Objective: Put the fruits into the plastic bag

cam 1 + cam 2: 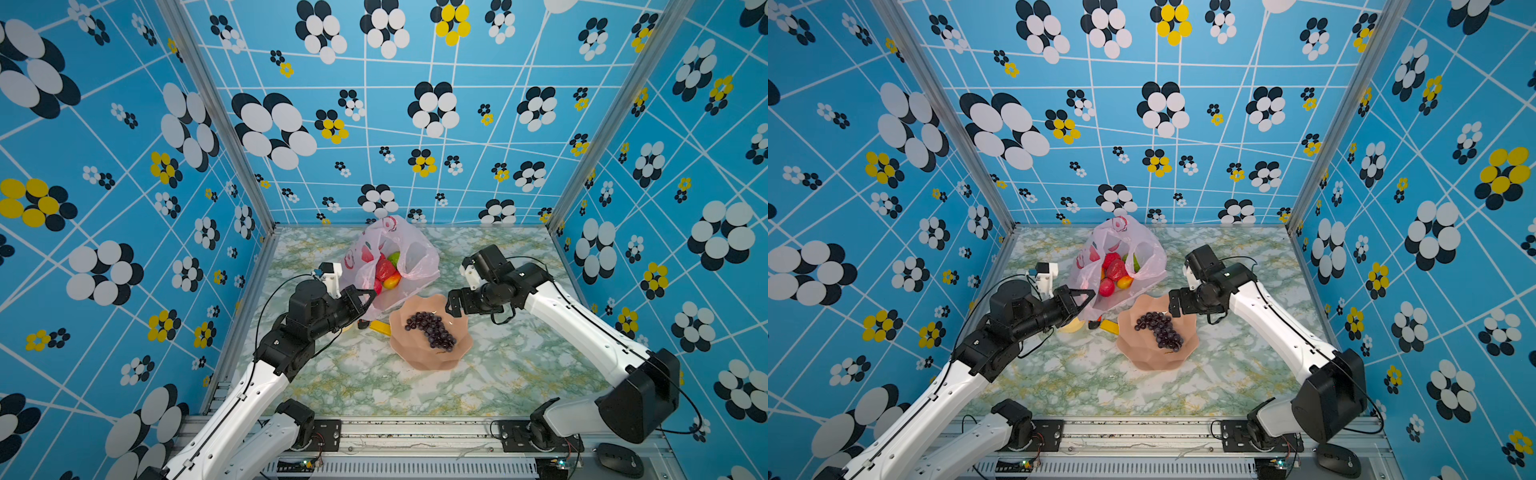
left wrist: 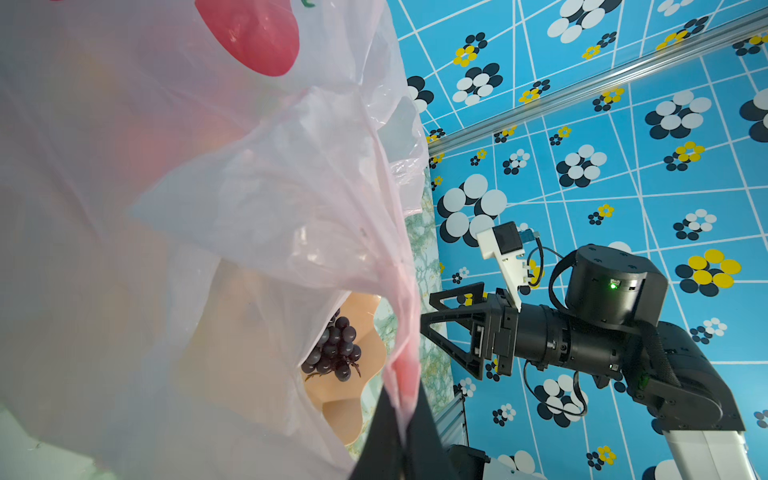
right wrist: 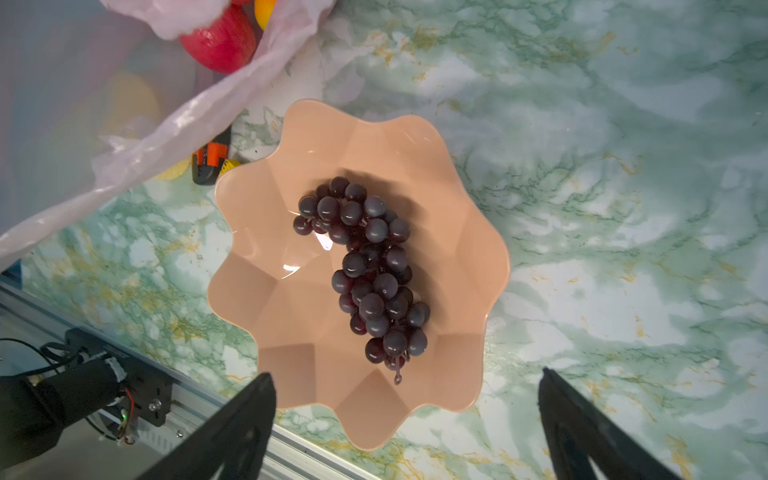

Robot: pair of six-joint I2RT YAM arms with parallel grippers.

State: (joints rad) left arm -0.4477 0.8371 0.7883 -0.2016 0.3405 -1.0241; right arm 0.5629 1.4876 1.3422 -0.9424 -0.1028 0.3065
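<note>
Nearest on the desk (image 1: 353, 386) stands the salmon bowl (image 1: 415, 355), the marker for everything else here. Inside it lies the dark purple grape bunch (image 1: 432, 330), curled along the middle and touched by nothing. The right wrist view shows no other fruit in the bowl.

Over the bowl's far right rim hang the right arm's fingers (image 3: 237, 428), spread wide and empty. In the right wrist view the bunch shows between them. Just beside the bowl's far left rim lie a flat yellow piece (image 1: 380, 328) and a small black-and-orange object (image 3: 210, 160), neither of them a fruit.

Left of the bowl and a little beyond it, the left arm's fingers (image 2: 376, 453) are pinched together on a fold of the plastic bag (image 1: 390, 232). They grip its near edge and hold the mouth raised.

The bag lies beyond the bowl, with its near edge reaching close to the bowl's far rim. Through the open mouth, both top views show red fruits (image 1: 1116, 269), a yellow-orange one (image 1: 1124, 283) and a green one (image 1: 1136, 262).

I judge the task nearly done: these fruits are bagged, and the grapes are the one piece I can see outside. What remains is to lift the bunch and carry it past the bowl's far rim into the held-open mouth.
</note>
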